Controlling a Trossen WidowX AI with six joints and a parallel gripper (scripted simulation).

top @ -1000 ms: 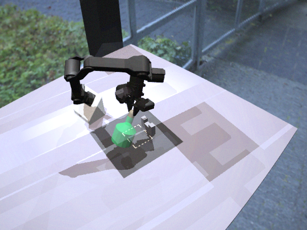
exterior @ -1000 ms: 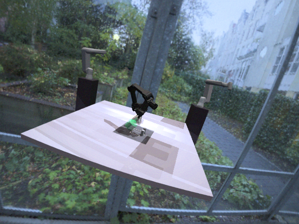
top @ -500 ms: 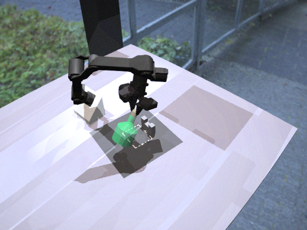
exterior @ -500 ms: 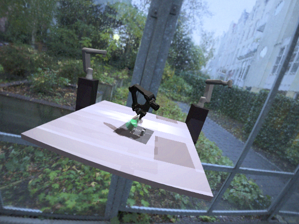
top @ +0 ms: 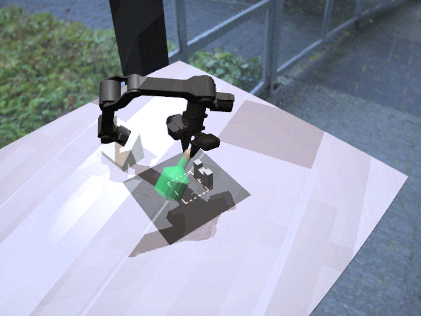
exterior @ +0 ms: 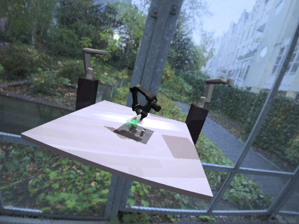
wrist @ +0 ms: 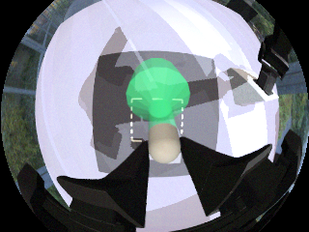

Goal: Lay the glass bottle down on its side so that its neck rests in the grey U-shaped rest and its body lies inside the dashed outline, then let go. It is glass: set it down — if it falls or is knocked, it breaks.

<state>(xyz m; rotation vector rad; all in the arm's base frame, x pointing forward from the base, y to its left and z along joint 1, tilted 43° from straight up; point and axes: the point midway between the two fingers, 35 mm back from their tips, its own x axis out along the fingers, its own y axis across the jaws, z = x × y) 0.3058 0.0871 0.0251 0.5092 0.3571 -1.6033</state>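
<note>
And the gripper [top: 189, 153] [exterior: 140, 118] [wrist: 164, 143] has its jaws clenched on the pale top of the green bottle [top: 172, 184] [exterior: 131, 123] [wrist: 157, 92], which leans, neck up, over the dark mat [top: 170, 234] [exterior: 147, 139] [wrist: 200, 121], beside the grey rest [top: 208, 178] [exterior: 143, 131], partly overlapping the dashed outline [top: 186, 203] [wrist: 131, 121] from above!

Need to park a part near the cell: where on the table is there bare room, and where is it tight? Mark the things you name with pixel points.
Looks free: the table [top: 258, 268] [exterior: 101, 149] between the dark mat [top: 227, 185] [exterior: 148, 139] and its near edge in the exterior view. Crowded: the mat, with the gripper [top: 189, 153] [wrist: 164, 143] holding the bottle [top: 172, 182] [exterior: 131, 123] [wrist: 156, 87] beside the rest [top: 206, 176] [exterior: 143, 132].
</note>
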